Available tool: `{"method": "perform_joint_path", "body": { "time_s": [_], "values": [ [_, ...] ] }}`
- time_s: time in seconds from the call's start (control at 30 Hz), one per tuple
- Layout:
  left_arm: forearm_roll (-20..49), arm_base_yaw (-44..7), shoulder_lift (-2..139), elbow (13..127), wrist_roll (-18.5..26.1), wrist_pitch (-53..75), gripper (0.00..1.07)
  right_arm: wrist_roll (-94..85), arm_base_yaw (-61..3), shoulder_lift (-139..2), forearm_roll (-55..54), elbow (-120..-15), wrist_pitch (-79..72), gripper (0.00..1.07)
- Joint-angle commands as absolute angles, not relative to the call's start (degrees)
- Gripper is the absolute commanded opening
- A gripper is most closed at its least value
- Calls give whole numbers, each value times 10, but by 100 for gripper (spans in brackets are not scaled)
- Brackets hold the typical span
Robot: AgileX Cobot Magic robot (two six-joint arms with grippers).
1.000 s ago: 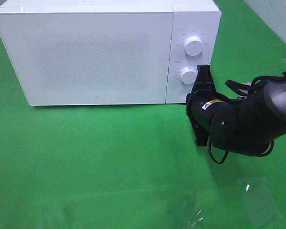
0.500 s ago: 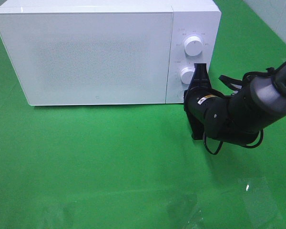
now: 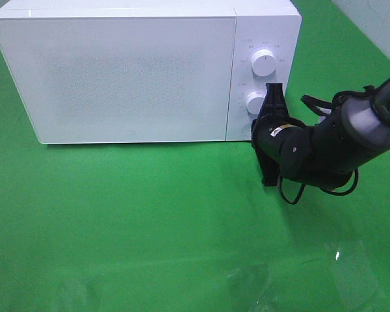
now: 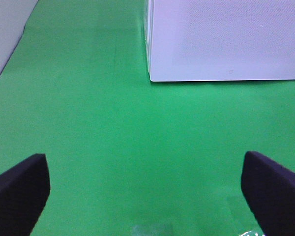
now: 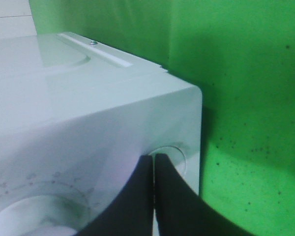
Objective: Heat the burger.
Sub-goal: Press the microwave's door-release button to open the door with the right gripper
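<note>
The burger is out of view; the white microwave (image 3: 123, 78) stands with its door shut. My right gripper (image 3: 257, 130) is shut and empty. Its tips (image 5: 153, 158) rest against the low right corner of the microwave's control panel (image 5: 88, 142), at a round button (image 5: 173, 151) beside the lower knob (image 3: 255, 103). My left gripper (image 4: 147, 196) is open and holds nothing. It hovers over the green cloth in front of the microwave's left corner (image 4: 150, 77), and it does not show in the exterior high view.
The upper knob (image 3: 264, 62) sits above the lower one on the panel. Green cloth (image 3: 149, 214) covers the table in front of the microwave. A pale wall (image 3: 377, 26) borders the far right.
My right arm has shifted slightly, keeping the shut gripper at the panel's lower corner. The microwave has not moved.
</note>
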State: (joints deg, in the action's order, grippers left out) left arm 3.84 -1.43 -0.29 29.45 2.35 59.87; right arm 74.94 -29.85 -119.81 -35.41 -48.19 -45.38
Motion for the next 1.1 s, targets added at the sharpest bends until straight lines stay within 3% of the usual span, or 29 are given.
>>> {"method": "perform_joint_path", "body": {
  "time_s": [0.03, 1.1],
  "values": [
    [44, -12, -6, 293, 22, 593, 98, 756, -292, -1196, -346, -489, -479, 0],
    [44, -12, -6, 293, 22, 593, 98, 767, -292, -1236, -366, -530, -635, 0]
  ]
}}
